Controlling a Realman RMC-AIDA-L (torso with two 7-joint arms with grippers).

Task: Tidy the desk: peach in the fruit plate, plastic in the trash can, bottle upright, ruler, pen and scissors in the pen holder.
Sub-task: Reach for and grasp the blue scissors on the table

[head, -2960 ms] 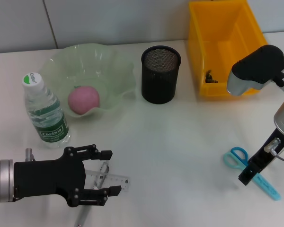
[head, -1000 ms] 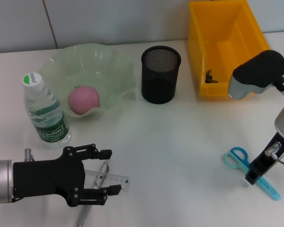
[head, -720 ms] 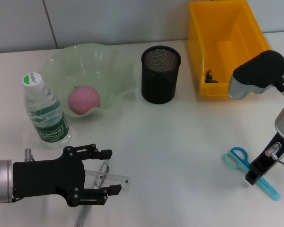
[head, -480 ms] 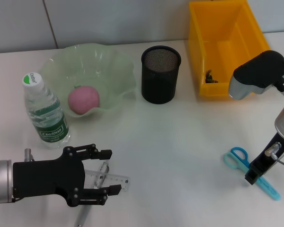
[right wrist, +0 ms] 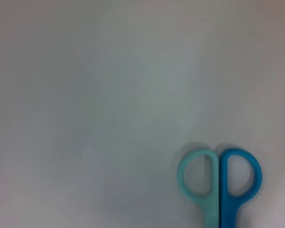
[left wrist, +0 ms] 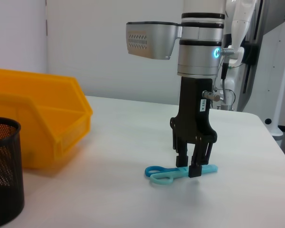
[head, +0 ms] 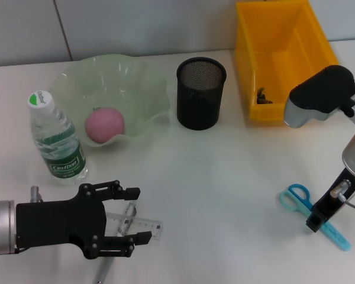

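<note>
The right gripper (left wrist: 195,167) stood upright over the scissors (left wrist: 179,172), its jaws slightly apart and straddling the scissors just behind the handle loops, the tips down at the bench (head: 225,177); whether they pressed on the plastic could not be told. The scissors lay flat near the bench's right front, loops toward the middle. Between them and the pen holder (head: 200,93) the bench surface lay bare.

The left gripper (head: 119,220) hovered low at the left front, its jaws spread wide over the clear ruler (head: 139,225); a pen (head: 103,272) showed partly beneath it. It gripped nothing.

The bottle (head: 56,141) stood upright just beside the fruit plate (head: 142,83), and the peach (head: 105,124) sat in the plate. The yellow trash can (head: 278,35) stood at the far right, beside the pen holder, with a small dark scrap (head: 262,96) inside.
</note>
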